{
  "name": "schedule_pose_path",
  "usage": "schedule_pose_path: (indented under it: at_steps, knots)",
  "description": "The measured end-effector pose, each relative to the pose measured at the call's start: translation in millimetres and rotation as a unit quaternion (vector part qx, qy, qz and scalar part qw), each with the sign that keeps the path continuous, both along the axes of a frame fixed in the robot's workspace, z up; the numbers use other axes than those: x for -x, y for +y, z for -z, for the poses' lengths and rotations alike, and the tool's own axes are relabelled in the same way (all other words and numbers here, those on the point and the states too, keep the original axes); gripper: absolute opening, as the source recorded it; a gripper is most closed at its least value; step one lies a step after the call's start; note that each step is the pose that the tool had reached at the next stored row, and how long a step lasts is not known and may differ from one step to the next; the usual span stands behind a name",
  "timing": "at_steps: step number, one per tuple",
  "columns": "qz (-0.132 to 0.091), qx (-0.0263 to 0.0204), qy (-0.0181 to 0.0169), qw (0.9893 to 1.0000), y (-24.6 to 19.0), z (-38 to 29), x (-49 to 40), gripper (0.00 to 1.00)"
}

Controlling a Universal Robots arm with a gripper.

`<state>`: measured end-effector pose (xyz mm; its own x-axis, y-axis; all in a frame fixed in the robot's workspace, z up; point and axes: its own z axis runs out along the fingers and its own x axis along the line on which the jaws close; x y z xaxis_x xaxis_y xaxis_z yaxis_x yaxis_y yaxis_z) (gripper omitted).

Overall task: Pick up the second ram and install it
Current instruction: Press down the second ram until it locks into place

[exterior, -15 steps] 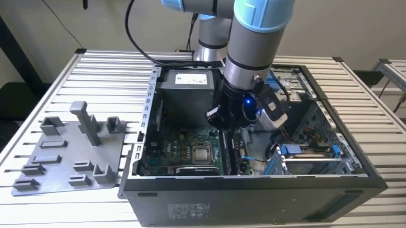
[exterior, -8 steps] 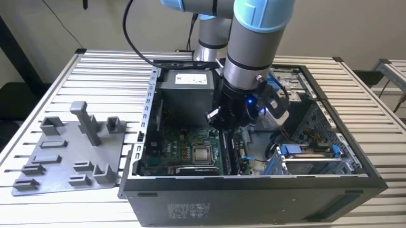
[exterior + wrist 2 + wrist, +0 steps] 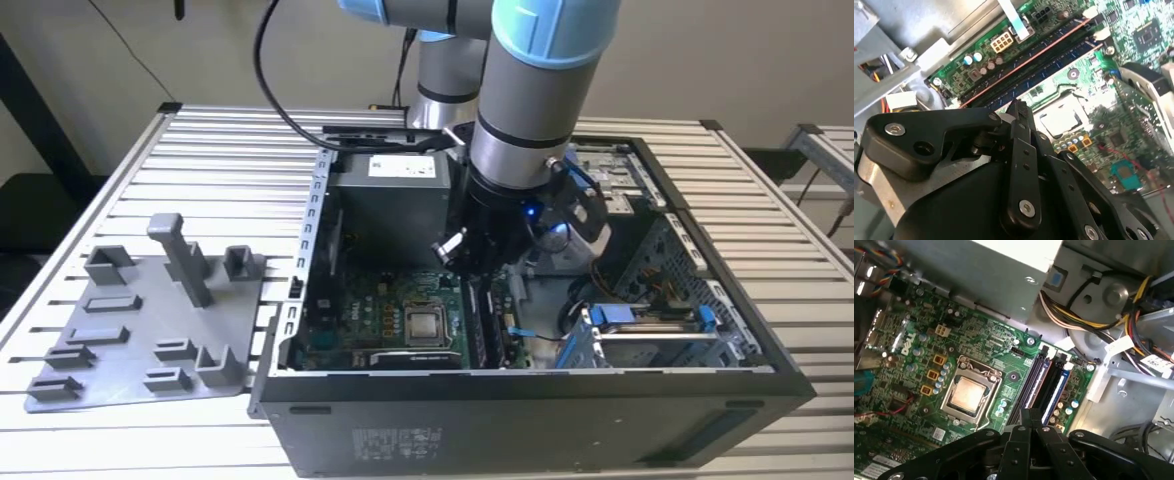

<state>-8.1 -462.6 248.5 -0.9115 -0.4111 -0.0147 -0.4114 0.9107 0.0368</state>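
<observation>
Gripper [image 3: 1030, 412] linkage is closest in both wrist views: black links converge to a point and the fingers [image 3: 1018, 107] sit together, with nothing visible between them. The tip hangs over the memory slot bank [image 3: 1046, 385] on the green motherboard [image 3: 914, 360].

In the second wrist view a red-edged stick [image 3: 1024, 61] stands seated in one slot. The second ram [image 3: 1054, 64] looks to be the dark stick in the slot just beside it, lying along the bank. Can't tell if the fingertip touches it, and can't say for sure which stick is which.

CPU socket [image 3: 971, 392] is just beside the slot bank. Beyond that are the grey power supply [image 3: 387, 195] and a bundle of yellow and black cables [image 3: 1079, 315].

In the exterior view, the open computer case [image 3: 534, 410] sits at the table's near edge, toward the exterior view's right. The arm [image 3: 534, 90] comes down into it from above, and the gripper [image 3: 454, 262] is low over the board, near the middle of the case. Blue drive clips [image 3: 614, 315] are at the case's near corner on the exterior view's right.

A grey holder plate [image 3: 134, 330] with upright posts lies on the slatted table [image 3: 227, 140] at the exterior view's left edge, just beside the case.
</observation>
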Motion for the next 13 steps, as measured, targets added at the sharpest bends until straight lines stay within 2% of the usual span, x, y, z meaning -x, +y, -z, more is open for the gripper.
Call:
schedule_pose_path:
  at_steps: [3,7,10,13]
  knots:
    - [-0.025,0.0000,-0.0006,0.9997,0.0,0.0,0.1,0.11]
    - [-0.059,0.0000,-0.0011,0.9983,0.0,0.0,0.3,0.11]
    - [-0.082,-0.0001,-0.0014,0.9966,0.0,0.0,0.6,0.11]
    - [-0.108,-0.0001,-0.0017,0.9942,0.0,0.0,0.7,0.11]
